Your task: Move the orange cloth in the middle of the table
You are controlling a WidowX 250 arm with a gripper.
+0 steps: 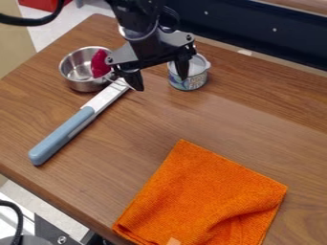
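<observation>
The orange cloth [211, 191] lies on the wooden counter [147, 124] in the lower right part of the camera view, its lower left corner close to the counter's edge and its bottom running out of the view. It is bright orange all over, with a nubbly, towel-like weave. The upper part is spread fairly flat, with a blunt corner at the top and another at the right. Lower down the fabric bunches into soft, raised folds that slant up toward the right corner, and a small pale patch [174, 241] shows at the bottom. Up and to the left, well apart from the cloth, a utensil [64, 134] with a blue handle and a light, flat blade lies at a slant. The blade's far end reaches the side of a shiny metal bowl [78, 69] that has a deep pink thing [100, 63] in it. A small can [190, 79] with a printed label stands to the right of the bowl. The tool [160, 83] hangs between bowl and can, pointing down, its two fingers spread wide.
</observation>
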